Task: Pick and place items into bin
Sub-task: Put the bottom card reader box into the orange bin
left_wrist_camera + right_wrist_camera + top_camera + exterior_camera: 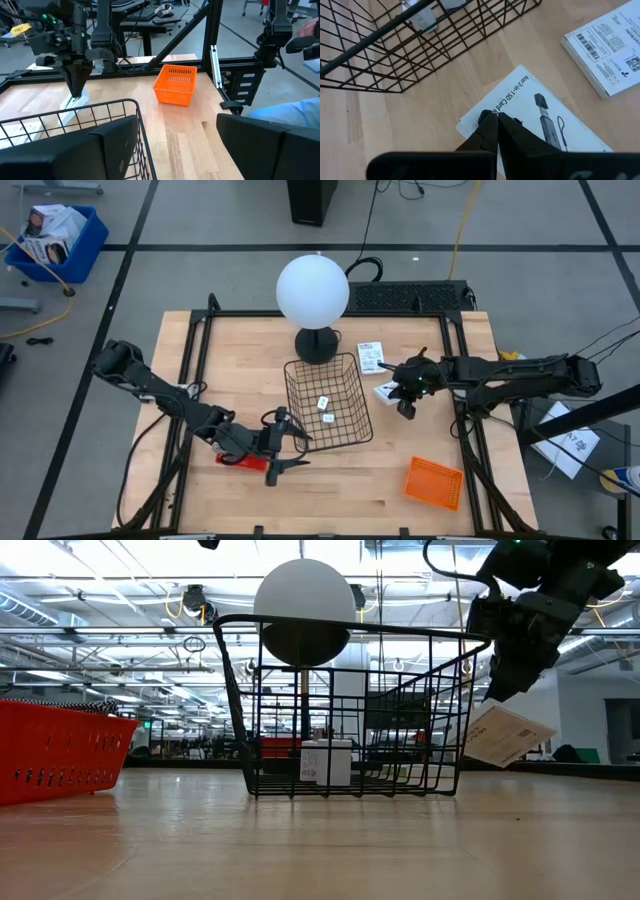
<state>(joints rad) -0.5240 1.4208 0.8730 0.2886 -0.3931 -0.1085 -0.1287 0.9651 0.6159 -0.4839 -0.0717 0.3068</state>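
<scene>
The black wire bin (328,402) stands mid-table with two tiny white blocks (325,410) on its floor, also seen in the low view (325,762). My right gripper (405,406) is just right of the bin, shut on a flat white packet (530,110) with black print. A second white packet (370,357) lies flat on the table near the lamp's base. My left gripper (290,448) stands open at the bin's near left corner, nothing between its fingers (115,150). My right gripper pinches the packet's edge (481,119) near one corner between its two fingers. The fingers slant down from the table's right side. The packet (505,735) hangs tilted below the fingers; I cannot tell whether its low edge touches the table.
A lamp with a white globe (313,290) stands behind the bin. An orange basket (435,482) sits at the near right. A red basket (238,460) lies under my left arm. Bare wood shows along the near edge. A person's sleeve (285,110) shows beyond the table's near edge.
</scene>
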